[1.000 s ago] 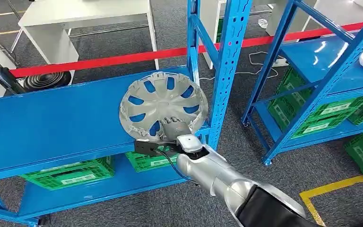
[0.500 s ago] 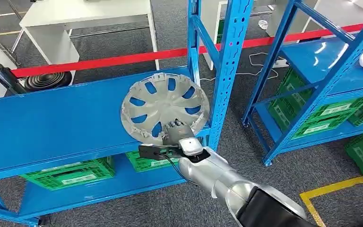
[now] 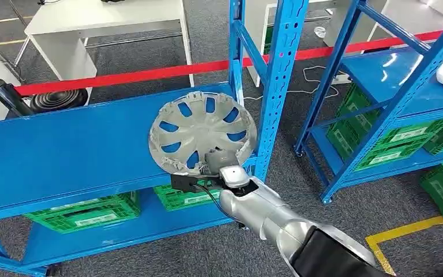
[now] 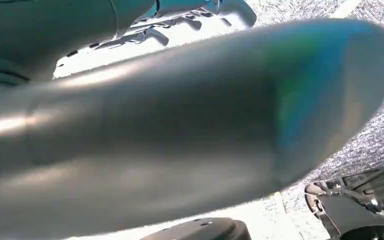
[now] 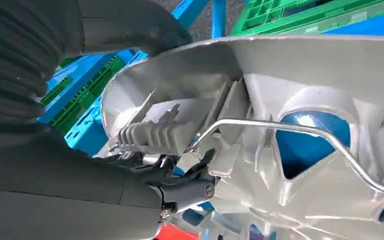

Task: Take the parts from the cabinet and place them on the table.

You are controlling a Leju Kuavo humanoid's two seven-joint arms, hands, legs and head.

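A silver hubcap [image 3: 203, 130] with curved spokes lies on the blue shelf [image 3: 63, 150] of the cabinet, close to the front edge and beside the upright post. My right hand [image 3: 219, 158] holds its near rim. In the right wrist view the thumb [image 5: 130, 25] lies over the rim of the hubcap [image 5: 305, 75], the dark fingers [image 5: 180, 190] clamp from the other side, and a wire ring runs along the hubcap's ribbed inner face. My left hand [image 4: 180, 140] is a blurred grey shape very near its camera, so its fingers cannot be made out.
A blue upright post [image 3: 277, 75] stands just right of the hubcap. Green crates [image 3: 81, 210] sit on the lower shelf. A second blue rack [image 3: 392, 75] stands to the right, a white table [image 3: 104, 23] behind red tape [image 3: 150, 72], and a black coiled part [image 3: 57, 98] at the shelf's far left.
The hubcap has slid slightly toward the shelf's front edge and to the right, with my right hand drawing back a little while gripping its rim.
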